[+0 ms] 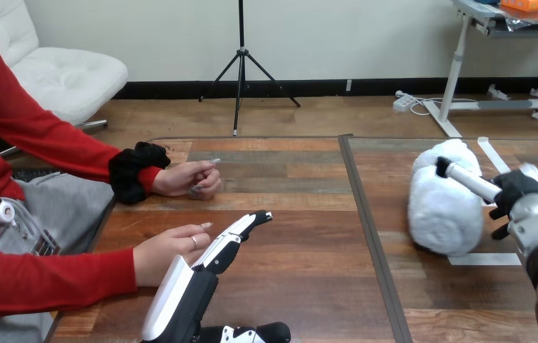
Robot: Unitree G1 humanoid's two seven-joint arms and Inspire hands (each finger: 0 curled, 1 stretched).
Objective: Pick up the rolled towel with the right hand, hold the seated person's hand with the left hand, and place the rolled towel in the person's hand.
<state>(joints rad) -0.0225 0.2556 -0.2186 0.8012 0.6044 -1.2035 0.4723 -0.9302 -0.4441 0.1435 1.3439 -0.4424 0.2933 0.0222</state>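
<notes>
Head view: the rolled white towel (443,207) sits on the right part of the wooden table (301,250). The right hand (521,199) is just beside it, open, with one straight finger (469,180) laid against the towel's upper side. At the left, the left hand (205,270) is open too, fingers straight, touching the side of the person's nearer hand (168,251). The person's farther hand (188,179) rests loosely curled on the table.

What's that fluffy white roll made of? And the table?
The rolled towel looks like soft terry cloth or fleece: its surface is fuzzy and matte white. The table looks like wood planks with visible grain and a slight sheen, though it may be laminate.
</notes>
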